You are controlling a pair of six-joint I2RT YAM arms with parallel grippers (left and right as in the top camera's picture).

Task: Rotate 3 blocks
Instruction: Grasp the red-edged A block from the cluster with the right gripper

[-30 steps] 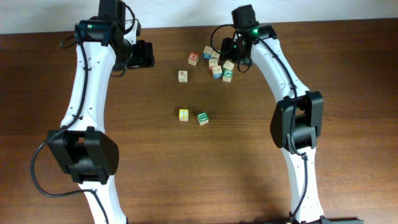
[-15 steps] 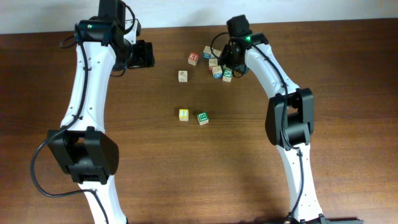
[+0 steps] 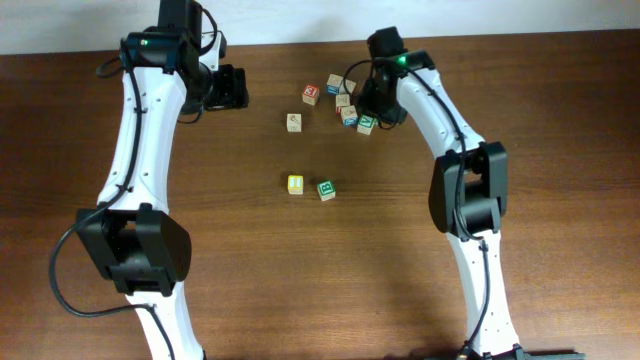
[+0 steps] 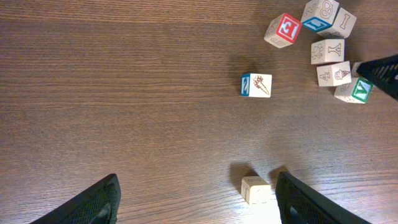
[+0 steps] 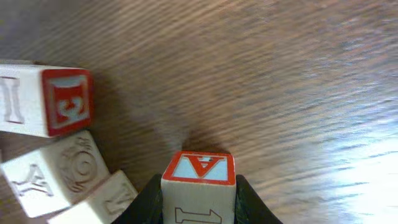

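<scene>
Right end effector (image 3: 366, 105) closes down from wide, now grasping the A block (image 5: 199, 177) on the table (image 3: 250, 280); rotation looks next. Left end effector (image 4: 198, 198) stays released, empty.

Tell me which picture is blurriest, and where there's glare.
Right wrist view: far wood blurred, white glare lower right, A block sharp. Left wrist view: sharp, glare around the nearest block. Overhead view: even light, soft shadows.

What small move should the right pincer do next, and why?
Probably lift the A block slightly before turning it: the right pincer seems closed on its two sides, and other blocks lie close beside it, so turning on the table might push them.
</scene>
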